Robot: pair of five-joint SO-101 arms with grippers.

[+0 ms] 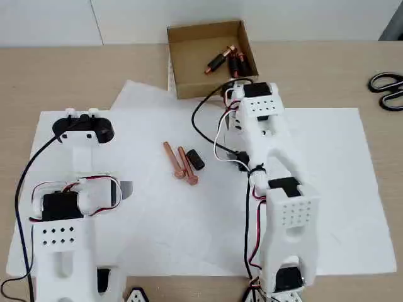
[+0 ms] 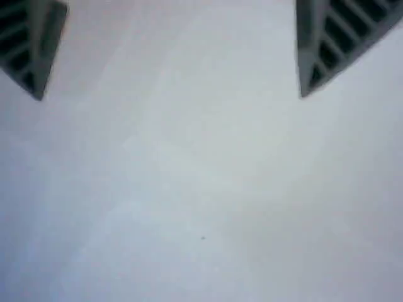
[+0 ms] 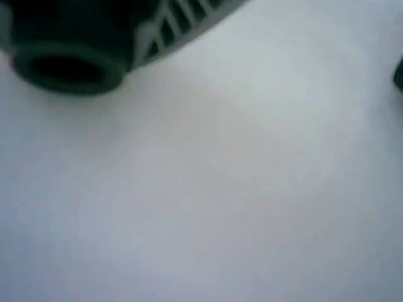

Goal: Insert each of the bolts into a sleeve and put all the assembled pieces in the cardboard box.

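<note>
Bolts (image 1: 171,157), two copper ones, lie side by side on white paper (image 1: 315,157) mid-desk (image 1: 63,75). Loose sleeve (image 1: 195,159) is just beside them, on right arm's side. Cardboard box (image 1: 195,88) at paper's far edge, assembled pieces (image 1: 217,61) inside. My left end effector (image 2: 170,95) hangs over bare paper, spread wide, holding nothing. I read right end effector (image 1: 238,94), near box's front wall, as clamped on black sleeve (image 3: 66,66), hard against ribbed finger (image 3: 176,19).
</note>
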